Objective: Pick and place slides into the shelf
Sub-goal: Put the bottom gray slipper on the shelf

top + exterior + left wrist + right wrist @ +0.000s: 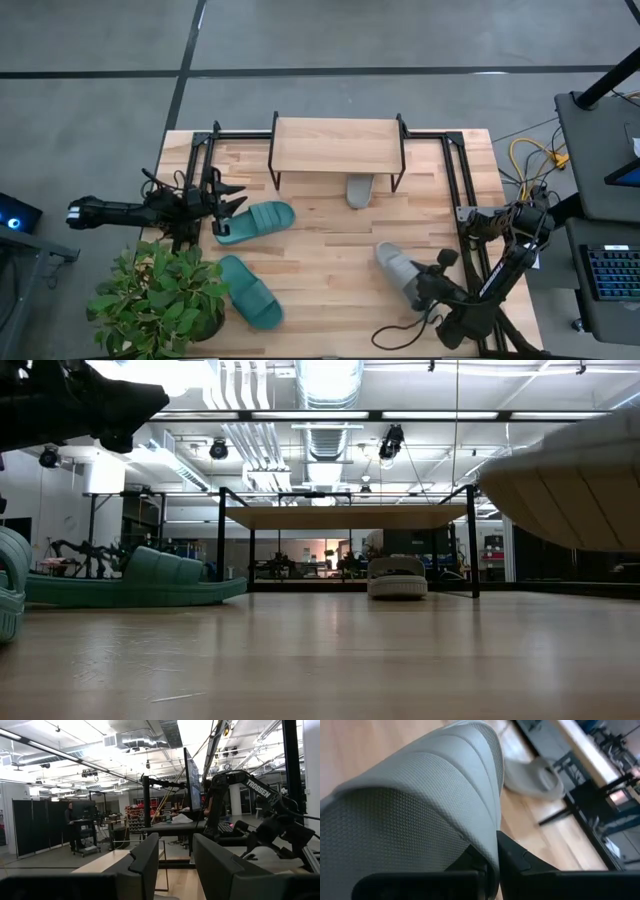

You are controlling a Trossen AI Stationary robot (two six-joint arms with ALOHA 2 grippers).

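High view: one grey slide (359, 189) is tucked under the shelf (336, 144), so I'd call that 1 of 4 done, 3 left. Teal slide (255, 221) lies on the worktop (330, 255) just in front of my left end effector (228, 205), fingers spread w/ nothing in them, tips well above the worktop. 2nd teal slide (250, 291) sits nearer the front edge, beside the plant (160, 297), untouched. My right end effector (424, 287) is at the other grey slide (398, 270), front right, well apart from the shelf.

Low view: shelf (345, 517) at the back w/ the parked grey slide (397, 577) under the board. Teal slide (130, 580) flat on the wood at left. The held grey slide (565, 485) fills the top right corner, its underside showing well above the surface, so imo it's lifted.

Left wrist: my own fingers (145, 865) apart, gap empty, pointing across at the right arm (250, 795). Teal slide not visible here.

Right wrist: fingers (520, 860) pinched shut on the edge of the grey slide's strap (420, 795). Parked grey slide (535, 777) and a shelf leg (560, 812) show ahead, so next is carrying this one across to sit beside it.
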